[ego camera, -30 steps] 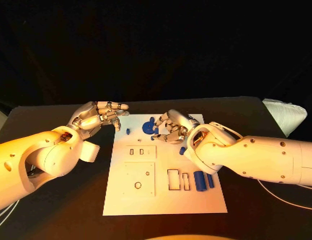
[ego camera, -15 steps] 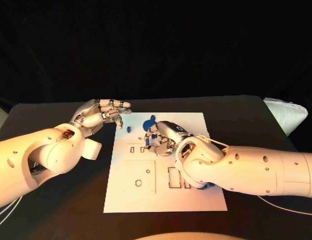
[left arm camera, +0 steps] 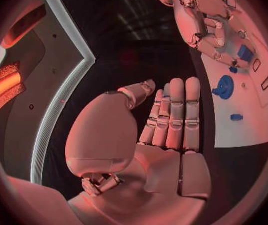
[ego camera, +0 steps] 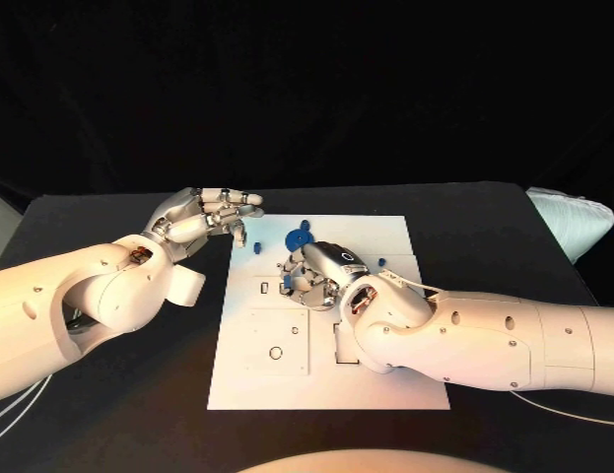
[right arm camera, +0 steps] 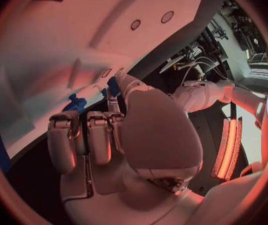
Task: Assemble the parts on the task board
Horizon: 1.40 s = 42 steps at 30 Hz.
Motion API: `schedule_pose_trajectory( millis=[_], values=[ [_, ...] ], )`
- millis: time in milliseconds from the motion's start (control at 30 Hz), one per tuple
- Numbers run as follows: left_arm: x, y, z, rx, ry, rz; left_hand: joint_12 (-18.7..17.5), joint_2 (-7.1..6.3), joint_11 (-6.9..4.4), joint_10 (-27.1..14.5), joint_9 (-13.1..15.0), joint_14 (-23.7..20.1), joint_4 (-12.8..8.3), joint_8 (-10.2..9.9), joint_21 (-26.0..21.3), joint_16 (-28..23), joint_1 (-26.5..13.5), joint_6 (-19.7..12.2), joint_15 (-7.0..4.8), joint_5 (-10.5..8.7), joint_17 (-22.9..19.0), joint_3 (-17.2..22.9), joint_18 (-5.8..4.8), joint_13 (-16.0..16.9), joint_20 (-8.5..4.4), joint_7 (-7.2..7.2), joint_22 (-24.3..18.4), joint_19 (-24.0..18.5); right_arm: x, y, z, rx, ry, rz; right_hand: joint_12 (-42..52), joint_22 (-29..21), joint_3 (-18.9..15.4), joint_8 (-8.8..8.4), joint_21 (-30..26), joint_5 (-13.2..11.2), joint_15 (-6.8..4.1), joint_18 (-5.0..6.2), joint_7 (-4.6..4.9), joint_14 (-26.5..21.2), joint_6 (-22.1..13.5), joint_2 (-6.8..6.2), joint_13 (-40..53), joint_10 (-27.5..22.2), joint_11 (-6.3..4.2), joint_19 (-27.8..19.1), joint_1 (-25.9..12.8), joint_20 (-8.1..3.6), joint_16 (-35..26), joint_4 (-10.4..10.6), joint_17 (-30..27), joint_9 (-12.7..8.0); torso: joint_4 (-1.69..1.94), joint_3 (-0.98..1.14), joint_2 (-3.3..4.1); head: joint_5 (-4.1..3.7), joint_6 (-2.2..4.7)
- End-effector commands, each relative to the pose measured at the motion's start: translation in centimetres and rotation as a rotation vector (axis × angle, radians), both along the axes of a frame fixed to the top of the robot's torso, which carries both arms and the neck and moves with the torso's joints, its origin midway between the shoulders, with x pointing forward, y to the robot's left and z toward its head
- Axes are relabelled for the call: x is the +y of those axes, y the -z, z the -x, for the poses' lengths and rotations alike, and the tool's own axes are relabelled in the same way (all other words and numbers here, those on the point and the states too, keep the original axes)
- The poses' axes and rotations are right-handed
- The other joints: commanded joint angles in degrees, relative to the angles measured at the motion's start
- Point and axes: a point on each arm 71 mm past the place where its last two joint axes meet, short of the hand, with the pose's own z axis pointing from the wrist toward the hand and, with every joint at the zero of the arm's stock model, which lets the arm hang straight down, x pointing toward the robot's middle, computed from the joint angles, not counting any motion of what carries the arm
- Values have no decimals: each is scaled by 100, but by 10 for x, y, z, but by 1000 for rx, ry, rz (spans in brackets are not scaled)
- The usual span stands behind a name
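The white task board (ego camera: pixel 392 236) lies in the middle of the black table. My right hand (ego camera: pixel 316 277) hangs low over the small slots (ego camera: pixel 270 291) on its left half, fingers curled, pinching a small blue part (left arm camera: pixel 245 52) at the fingertips; that part (right arm camera: pixel 113 87) sits by the thumb tip in the right wrist view. A round blue part (ego camera: pixel 300 237) stands at the board's far edge, with a small blue peg (ego camera: pixel 252 246) to its left. My left hand (ego camera: pixel 206 213) floats off the board's far left corner, fingers straight (left arm camera: pixel 174 112), holding nothing.
My right forearm (ego camera: pixel 492 340) lies across the board's right half and hides what is under it. A square plate with a round hole (ego camera: pixel 276 352) sits at the board's near left. A white bundle (ego camera: pixel 571 222) lies at the table's right edge.
My right hand has moved left and nearer across the board, from beside the round blue part to above the small slots. The left hand has barely moved.
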Motion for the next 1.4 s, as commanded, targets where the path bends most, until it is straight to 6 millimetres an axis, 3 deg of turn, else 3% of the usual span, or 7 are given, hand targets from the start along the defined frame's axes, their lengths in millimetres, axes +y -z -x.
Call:
schedule_pose_trajectory(
  millis=[33, 367, 833, 1400],
  values=[
    [-3, -1, 1, -3, 22, 8, -22, 4, -3, -42, 8, -42, -6, -19, 29, 35, -14, -34, 8, -7, 7, 31, 26, 6, 12, -15, 7, -36, 1, 0, 0, -38, -12, 28, -26, 1505, 37, 18, 27, 18, -45, -82, -12, 598, 23, -2, 1293, 389, -40, 610, -16, -30, 36, -6, 1509, 109, -11, -4, -1, 15, -22],
    [-2, -1, 1, -2, 21, 7, -18, 0, -6, -36, 15, -44, -13, -14, 51, 38, -7, -32, 7, -7, 8, 35, 26, 11, 14, -20, 22, -47, 0, 8, -1, -41, -7, 66, -24, 1505, 37, 27, 27, 12, -44, -82, -8, 598, 18, -33, 1296, 392, -37, 610, -50, -30, 36, -6, 1509, 108, 1, 1, -2, 26, -50],
    [0, -1, 1, 0, 21, 6, -18, 0, -6, -36, 15, -44, -13, -14, 51, 38, -7, -32, 7, -7, 8, 35, 26, 11, 14, -20, 22, -47, 0, 12, 0, -46, -7, 89, -15, 1505, 32, 43, 27, -13, -40, -82, -5, 595, 10, -84, 1305, 401, -33, 610, -124, -28, 33, 8, 1499, 108, -13, 11, -2, 33, -87],
    [0, -1, 1, 0, 21, 5, -17, 1, -6, -36, 18, -46, -10, -12, 60, 39, -11, -33, 7, -8, 9, 35, 26, 13, 15, -19, 25, -55, -1, 14, -1, -45, -6, 97, -56, 1505, 6, 55, 27, -14, -34, -82, 7, 592, -28, -176, 1269, 365, -25, 610, -239, -24, 27, 38, 1486, 100, -13, 6, -4, 32, -95]
  ],
)
